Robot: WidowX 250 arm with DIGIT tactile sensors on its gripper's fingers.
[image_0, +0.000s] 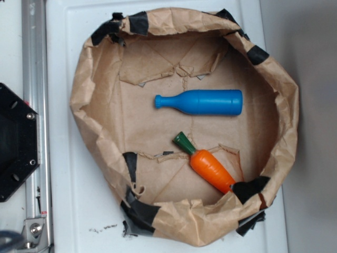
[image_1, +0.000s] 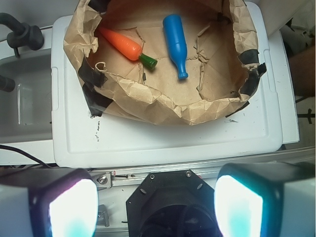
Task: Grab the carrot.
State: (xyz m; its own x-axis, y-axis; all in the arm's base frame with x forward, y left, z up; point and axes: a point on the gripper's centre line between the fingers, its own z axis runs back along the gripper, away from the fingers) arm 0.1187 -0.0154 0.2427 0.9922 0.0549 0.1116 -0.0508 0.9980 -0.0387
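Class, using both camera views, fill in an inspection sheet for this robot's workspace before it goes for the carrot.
Surface: white plastic lid, scuffed, carrying a crumpled brown paper nest patched with black tape.
Job's things: carrot lies diagonally in the nest, pointed end against the taped wall, green cap toward the middle.
Clutter: blue bottle lies on its side, apart from the carrot.
Grippers: gripper is open, fingers wide apart, above the robot base, well back from the nest.
Cables: thin dark cable at the wrist view's left edge.
Surroundings: metal rail, black base plate, grey sink with a dark faucet.
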